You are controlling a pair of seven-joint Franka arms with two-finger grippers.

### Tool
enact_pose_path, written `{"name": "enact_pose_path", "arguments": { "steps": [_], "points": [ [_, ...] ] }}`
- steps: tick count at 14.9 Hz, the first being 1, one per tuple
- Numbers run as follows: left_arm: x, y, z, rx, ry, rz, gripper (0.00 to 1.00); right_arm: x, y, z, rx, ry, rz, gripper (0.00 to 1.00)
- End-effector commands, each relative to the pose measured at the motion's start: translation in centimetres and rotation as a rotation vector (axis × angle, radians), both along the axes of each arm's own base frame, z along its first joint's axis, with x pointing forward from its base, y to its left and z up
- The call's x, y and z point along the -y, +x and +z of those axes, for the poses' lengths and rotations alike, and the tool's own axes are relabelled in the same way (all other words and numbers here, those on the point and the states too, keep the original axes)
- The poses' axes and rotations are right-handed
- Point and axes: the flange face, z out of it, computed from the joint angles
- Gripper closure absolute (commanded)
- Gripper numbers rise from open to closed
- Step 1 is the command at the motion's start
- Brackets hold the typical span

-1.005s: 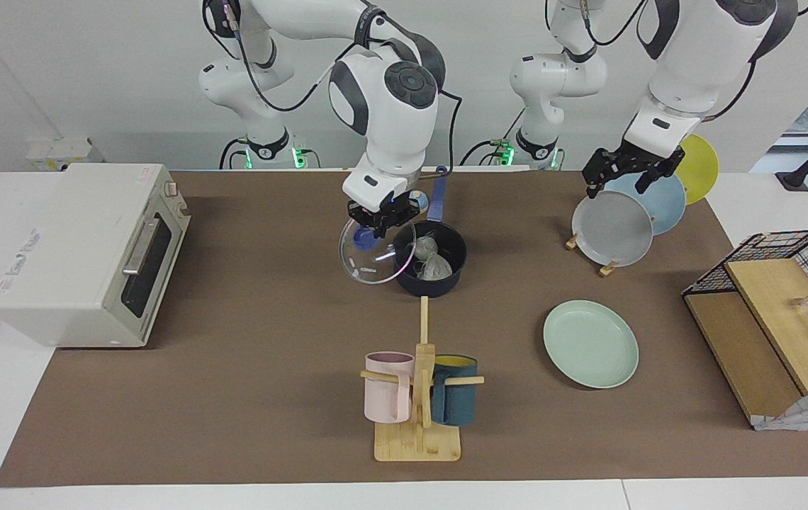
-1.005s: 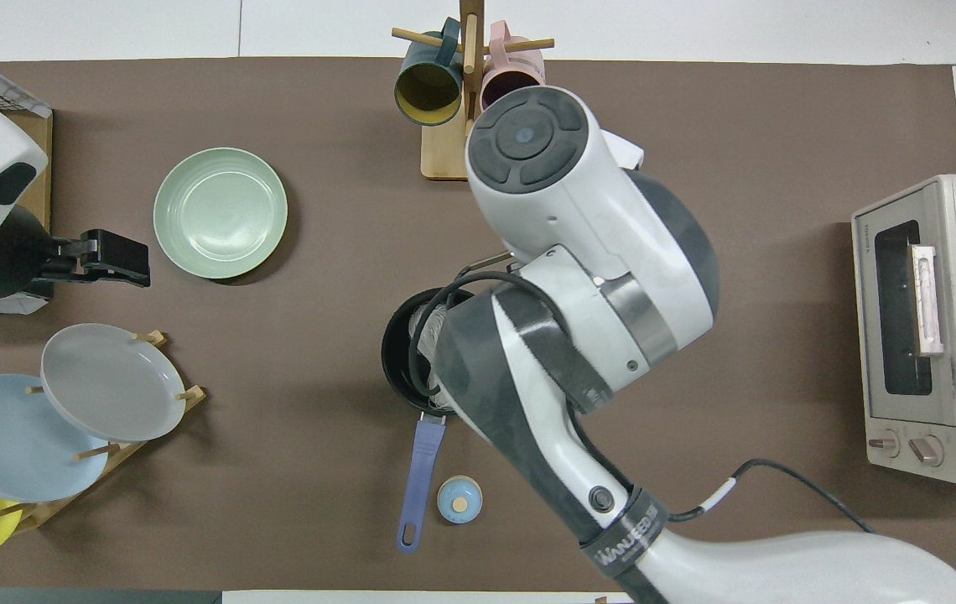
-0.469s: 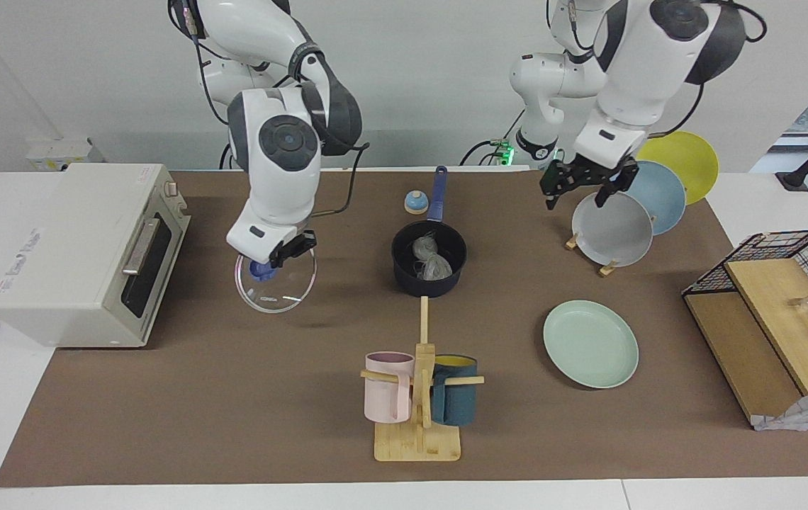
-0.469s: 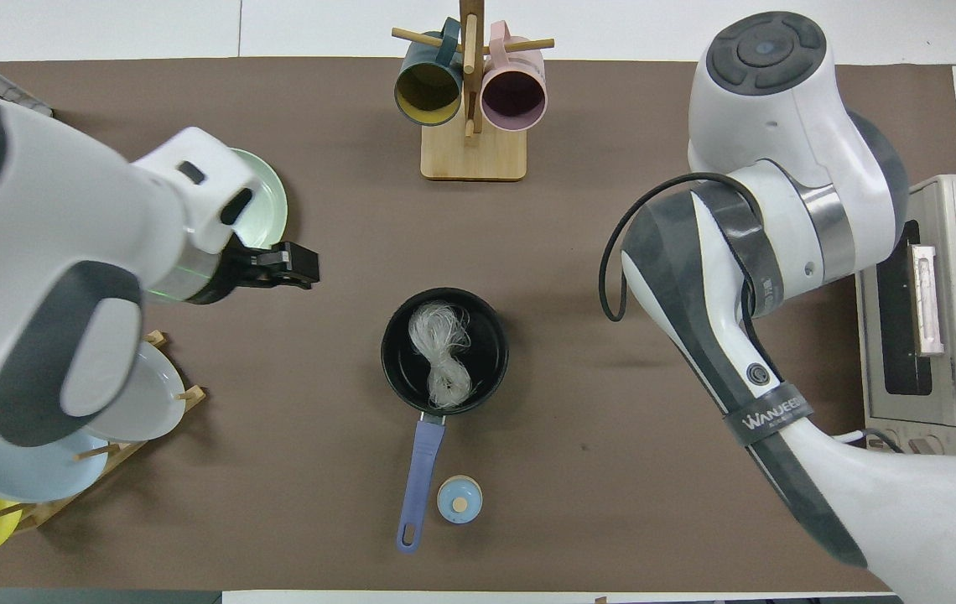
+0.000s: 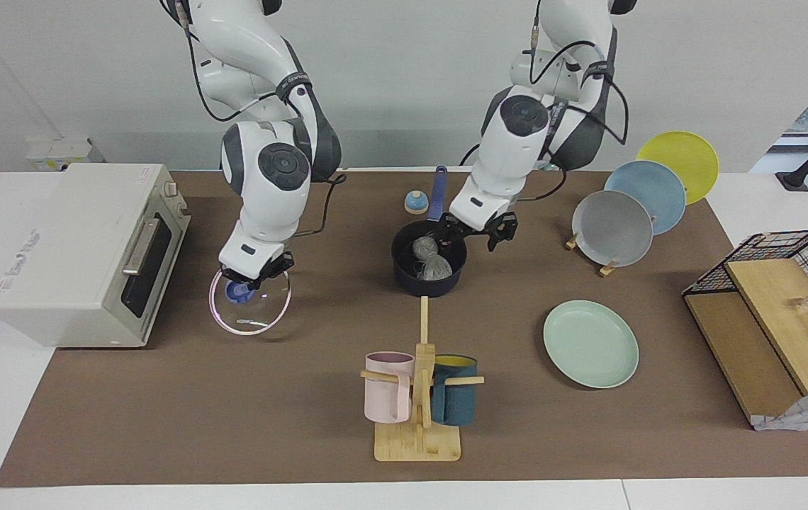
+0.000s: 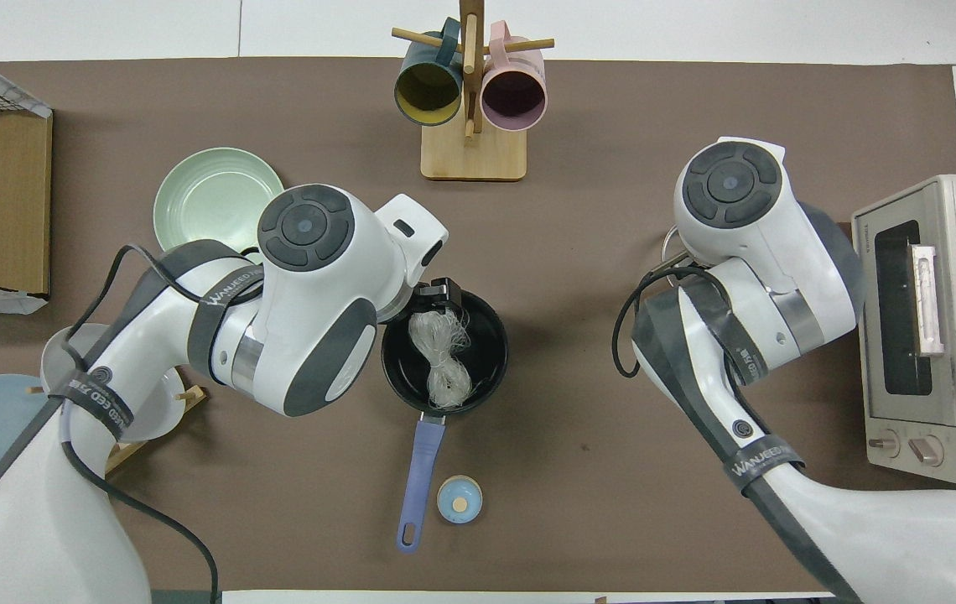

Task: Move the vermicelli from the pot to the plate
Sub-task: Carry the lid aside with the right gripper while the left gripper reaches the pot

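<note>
Brown mat covers white table [image 5: 127, 425], white wall at the robots' end. Small round dark navy saucepan [image 5: 410, 278] with long blue handle sits mid-table, handle pointing toward the robots. One translucent white-grey vermicelli bundle without wrap lies inside it, pinched in the middle. In the facing view, the round pale mint-green plate [image 5: 590, 343] lies at about 4 o'clock from the pan, well apart, bare.

Left gripper [image 5: 475, 231] hangs over the pan's rim on the left arm's side, fingers spread wide, nothing between them. Overhead, only its black tip [image 6: 443, 291] shows at the rim.

Right gripper [image 5: 254, 276] is pinched on the blue knob of a round clear glass lid [image 5: 250, 303], at 9 o'clock from the pan in the facing view, just beside the white toaster oven [image 5: 71, 251]. Cannot tell whether the lid touches the mat.

Wooden mug tree [image 5: 418, 418] with pink and teal mugs stands at 6 o'clock from the pan. Small blue bell-like knob [image 5: 414, 202] sits beside the handle.
</note>
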Motion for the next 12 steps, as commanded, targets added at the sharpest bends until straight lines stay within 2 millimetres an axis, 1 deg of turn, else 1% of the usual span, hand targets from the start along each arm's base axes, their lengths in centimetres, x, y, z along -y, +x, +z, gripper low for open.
{"name": "enact_pose_path", "arguments": {
  "steps": [1, 2, 3, 4, 6, 8, 9, 11, 12],
  "points": [
    [-0.2, -1.4, -1.2, 0.006, -0.008, -0.006, 0.00, 1.0, -1.7, -0.5, 0.054, 0.019, 0.039, 1.00],
    [0.0, -1.7, -1.4, -0.001, -0.004, -0.009, 0.00, 1.5, -2.0, -1.2, 0.065, 0.031, 0.042, 1.00],
    [0.1, -2.0, -1.7, -0.006, -0.002, -0.008, 0.00, 2.8, -1.8, -1.7, 0.076, 0.040, 0.030, 1.00],
    [0.3, -2.1, -1.9, -0.009, 0.000, -0.005, 0.00, 3.0, -1.9, -2.1, 0.077, 0.042, 0.031, 1.00],
    [0.8, -3.0, -2.5, -0.015, 0.006, -0.012, 0.00, 2.9, -1.8, -2.1, 0.088, 0.023, 0.054, 1.00],
    [1.0, -3.5, -3.1, -0.012, 0.006, 0.002, 0.00, 3.0, -2.0, -2.5, 0.096, 0.027, 0.033, 1.00],
    [1.9, -4.2, -3.3, -0.011, 0.004, -0.013, 0.00, 3.0, -2.2, -2.9, 0.104, 0.035, 0.020, 1.00],
    [2.0, -4.5, -3.8, -0.012, 0.005, 0.000, 0.00, 3.0, -2.4, -3.3, 0.116, 0.047, 0.001, 1.00],
    [2.0, -4.6, -3.9, -0.008, 0.003, 0.001, 0.00, 2.9, -2.5, -3.4, 0.111, 0.049, -0.010, 0.97]
  ]
}}
